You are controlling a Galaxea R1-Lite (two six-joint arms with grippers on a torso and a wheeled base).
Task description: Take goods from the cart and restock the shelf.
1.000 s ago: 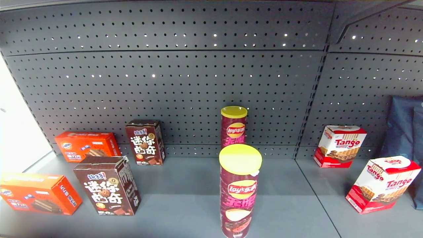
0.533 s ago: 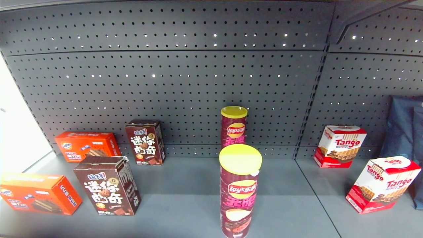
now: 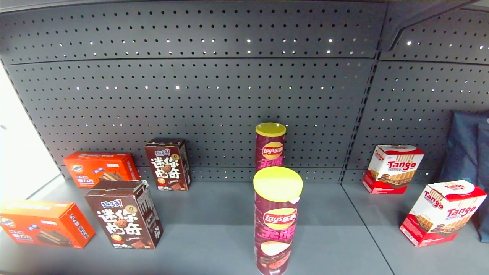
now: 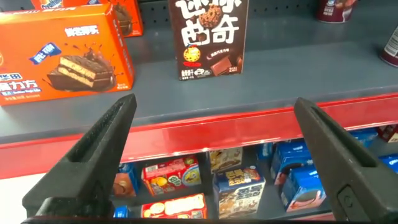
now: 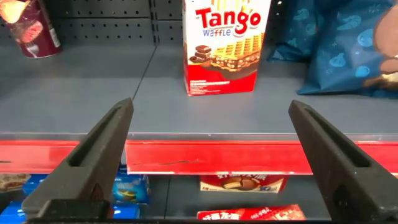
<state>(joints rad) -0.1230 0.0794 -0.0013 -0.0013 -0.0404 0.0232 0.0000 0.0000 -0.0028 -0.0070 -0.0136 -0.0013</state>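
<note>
On the grey shelf (image 3: 214,206) stand two maroon chip cans with yellow lids, one in front (image 3: 277,219) and one at the back (image 3: 270,146). Left of them are two brown cookie boxes (image 3: 124,214) (image 3: 167,164) and two orange cake boxes (image 3: 44,223) (image 3: 100,168). Two red-and-white wafer boxes (image 3: 393,168) (image 3: 443,212) sit on the right. My left gripper (image 4: 214,155) is open in front of the shelf's red edge (image 4: 205,134), below a brown cookie box (image 4: 208,37). My right gripper (image 5: 211,155) is open before the red edge (image 5: 211,155), below a wafer box (image 5: 224,43).
A dark blue bag (image 3: 468,152) fills the shelf's far right end. The perforated back panel (image 3: 191,95) rises behind the goods. A lower shelf holds several small boxes (image 4: 236,186) under the red edge. Bare shelf floor lies between the cans and the wafer boxes.
</note>
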